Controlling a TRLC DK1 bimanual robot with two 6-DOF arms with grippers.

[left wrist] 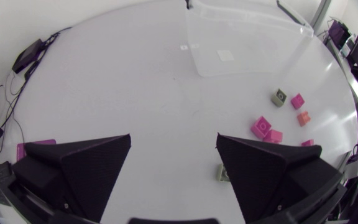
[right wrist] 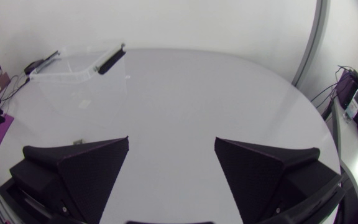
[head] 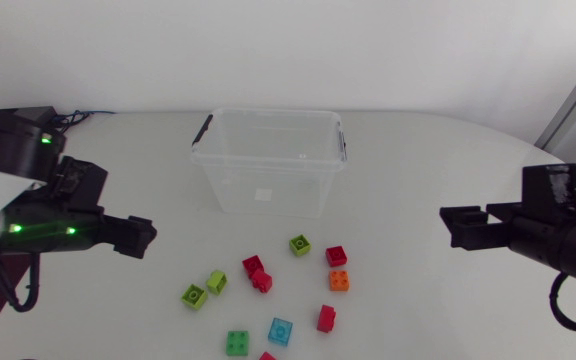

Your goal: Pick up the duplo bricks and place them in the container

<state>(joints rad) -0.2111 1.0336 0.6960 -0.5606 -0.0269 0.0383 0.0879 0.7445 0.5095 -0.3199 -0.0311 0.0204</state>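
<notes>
Duplo bricks point(head: 262, 282), small coloured plastic blocks, lie scattered on the white table point(head: 418, 150) in the lower middle of the head view. I count reds and lime greens, plus one orange brick point(head: 339, 280), one light-blue brick point(head: 281, 331) and one dark-green brick point(head: 237, 342). All sit outside the clear plastic container point(head: 268, 185), which stands lidless just above them at centre frame. Left pincer point(head: 138, 237), mid-left: released, nothing between its fingers, several bricks ahead of it. Right pincer point(head: 458, 225), mid-right: released and empty, well apart from the bricks.
</notes>
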